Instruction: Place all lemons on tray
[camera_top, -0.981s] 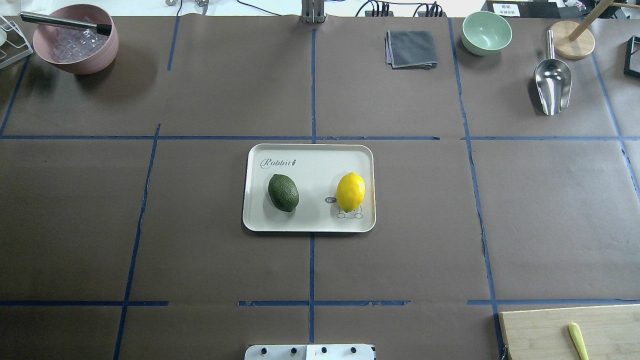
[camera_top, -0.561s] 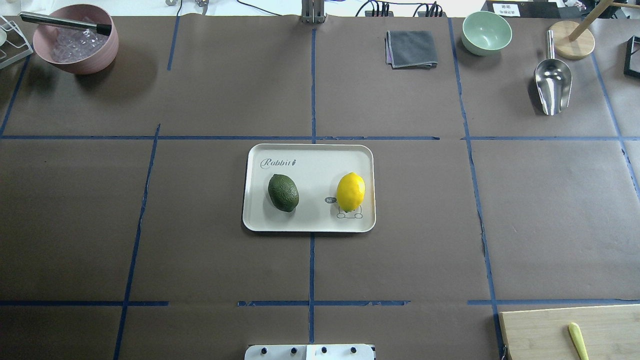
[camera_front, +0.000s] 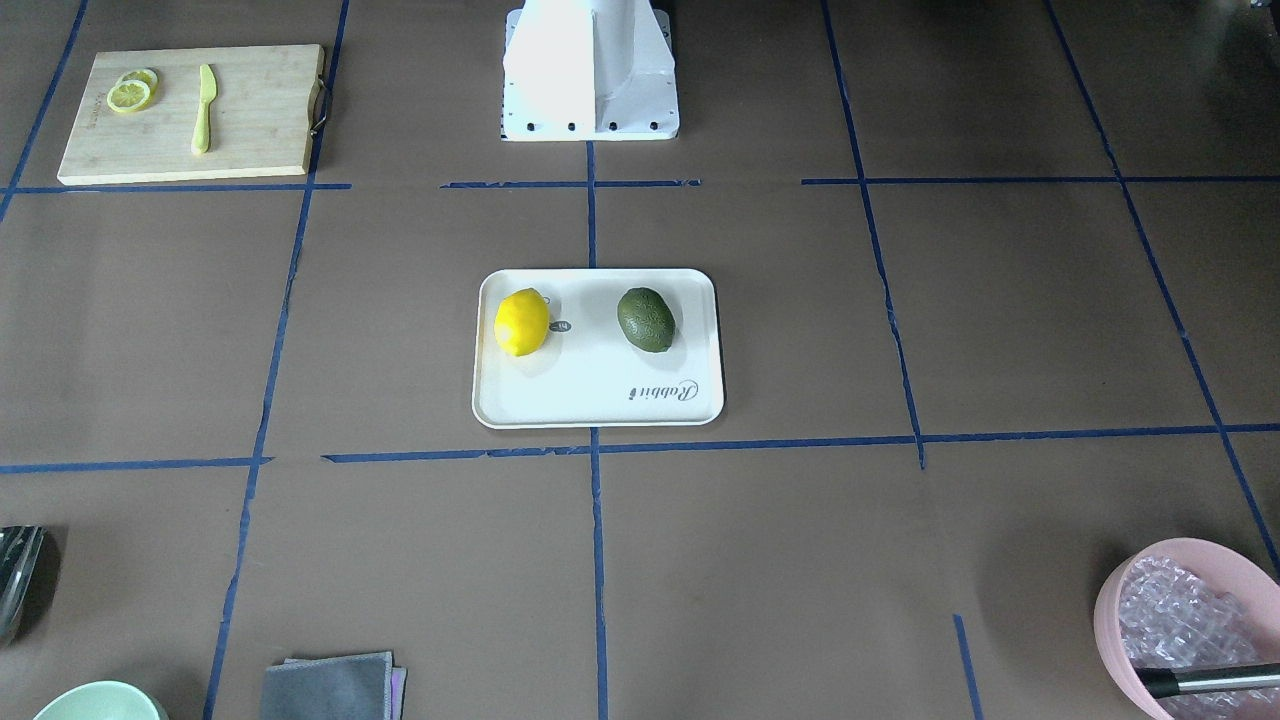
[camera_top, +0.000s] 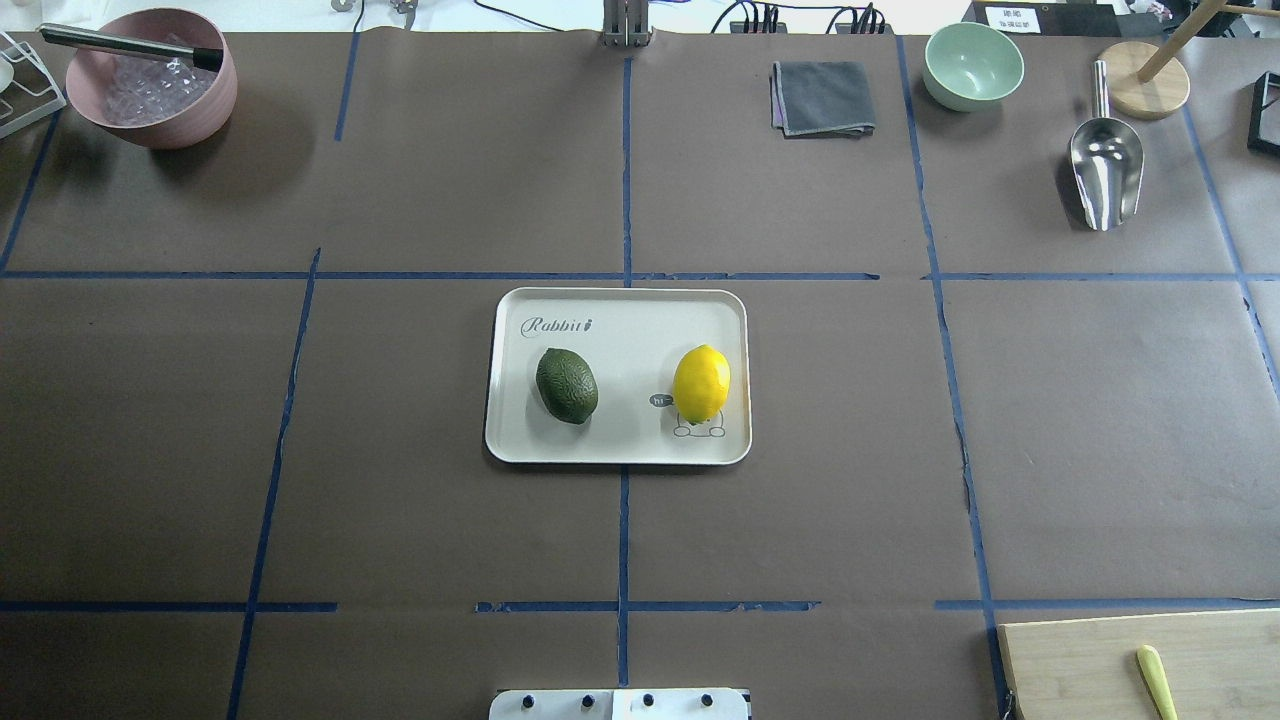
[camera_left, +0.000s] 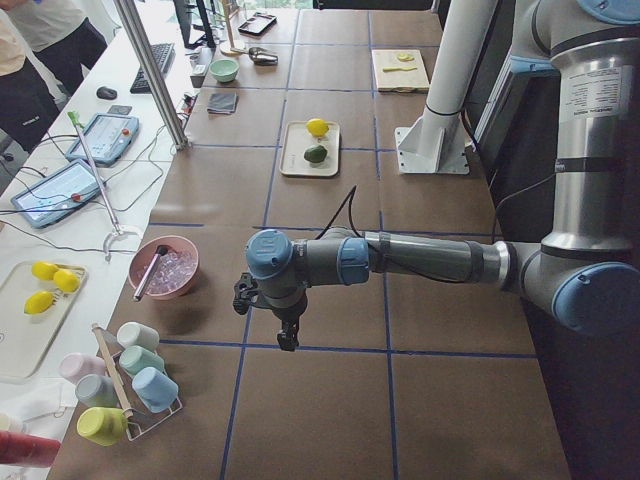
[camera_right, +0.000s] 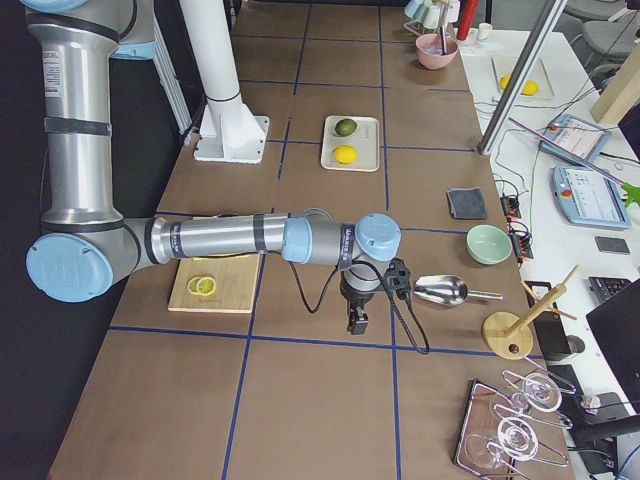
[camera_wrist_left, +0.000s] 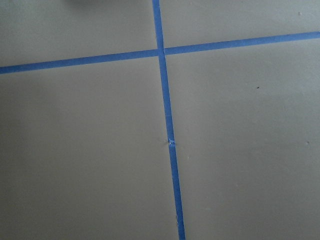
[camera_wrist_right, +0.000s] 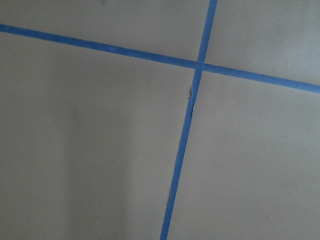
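In the middle of the worktop, the tray (camera_top: 620, 335) holds an avocado and a lemon. The green avocado (camera_top: 566, 385) lies on its left half under the script. The yellow lemon (camera_top: 701, 383) lies on its right half, over the little drawing and close to the rim on that side. The two are well apart, each wholly inside the rim, and nothing is touching them.

Judged from this, the placing is done, and the step in hand is simply to finish without disturbing anything. Each arm hangs over an end of the worktop, far from the tray. The left pincer (camera_left: 288, 338) points down over bare paper near the pink bowl (camera_left: 164, 268). The right pincer (camera_right: 357, 320) points down beside the metal scoop (camera_right: 441, 290). Both appear only in the side views, so I cannot tell whether either is wide or narrow. The wrist cameras show only paper and blue tape, with no fruit in the frame.

To end well, any further arm travel should run high and wide of the tray, since a nudge could roll the oval fruit, the yellow one soonest over its near rim. The slices (camera_front: 132, 92) on the cutting board (camera_front: 250, 110) look like no part of this job and are best left alone.
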